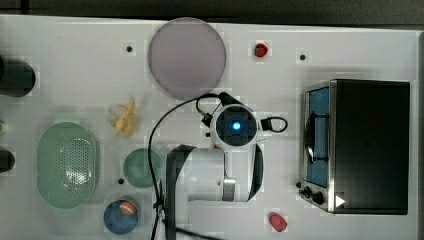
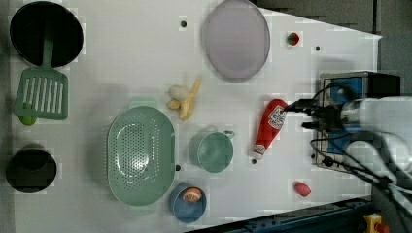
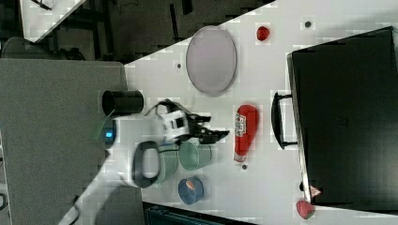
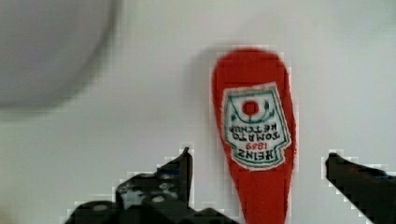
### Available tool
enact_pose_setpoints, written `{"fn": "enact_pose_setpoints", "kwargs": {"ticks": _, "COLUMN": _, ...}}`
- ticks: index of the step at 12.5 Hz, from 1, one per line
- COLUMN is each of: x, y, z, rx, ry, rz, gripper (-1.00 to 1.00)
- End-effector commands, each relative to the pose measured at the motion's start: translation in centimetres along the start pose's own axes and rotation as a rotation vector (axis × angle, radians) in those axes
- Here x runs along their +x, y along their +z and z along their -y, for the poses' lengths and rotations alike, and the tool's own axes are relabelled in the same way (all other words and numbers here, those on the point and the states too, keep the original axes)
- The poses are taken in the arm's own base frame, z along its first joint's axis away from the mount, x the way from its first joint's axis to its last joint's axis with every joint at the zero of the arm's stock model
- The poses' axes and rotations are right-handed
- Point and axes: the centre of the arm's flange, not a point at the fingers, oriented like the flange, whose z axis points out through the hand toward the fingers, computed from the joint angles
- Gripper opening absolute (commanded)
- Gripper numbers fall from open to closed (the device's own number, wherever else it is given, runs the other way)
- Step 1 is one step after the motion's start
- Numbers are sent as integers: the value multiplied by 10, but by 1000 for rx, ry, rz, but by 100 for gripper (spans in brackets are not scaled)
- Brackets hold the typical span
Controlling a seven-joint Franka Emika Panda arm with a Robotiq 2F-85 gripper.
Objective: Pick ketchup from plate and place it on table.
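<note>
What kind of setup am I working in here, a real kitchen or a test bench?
Most likely a lab test bench dressed as a kitchen: a plain white table laid with toy-like food such as a peeled banana, a ketchup bottle, and a small toaster oven beside the arm.

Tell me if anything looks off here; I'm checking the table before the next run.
The ketchup lies flat on the table, not upright, beside the empty plate. A peeled banana lies loose on the bare tabletop.

Dark floor (image 1: 300, 10) runs past the far edge in the top view. Grey partition panel (image 3: 51, 140) fills the right view's left side.
</note>
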Motion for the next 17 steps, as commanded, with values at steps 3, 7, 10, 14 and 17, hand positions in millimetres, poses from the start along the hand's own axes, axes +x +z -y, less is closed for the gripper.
{"fn": "enact_pose_setpoints", "kwargs": {"ticks": 3, "x": 34, "y": -176, "z": 12, "rx": 79, "ry": 176, "rz": -100, "gripper": 100}}
{"fn": "enact_pose_setpoints", "kwargs": {"ticks": 7, "x": 36, "y": -270, "z": 12, "rx": 47, "ry": 178, "rz": -57, "gripper": 100}}
{"fn": "enact_pose_setpoints", "kwargs": {"ticks": 10, "x": 26, "y": -299, "z": 4, "rx": 1, "ry": 180, "rz": 7, "gripper": 100}}
{"fn": "enact_pose_setpoints", "kwargs": {"ticks": 14, "x": 26, "y": -298, "z": 4, "rx": -3, "ry": 180, "rz": 13, "gripper": 100}}
{"fn": "enact_pose_setpoints", "kwargs": {"ticks": 17, "x": 26, "y": -297, "z": 5, "rx": -5, "ry": 180, "rz": 16, "gripper": 100}}
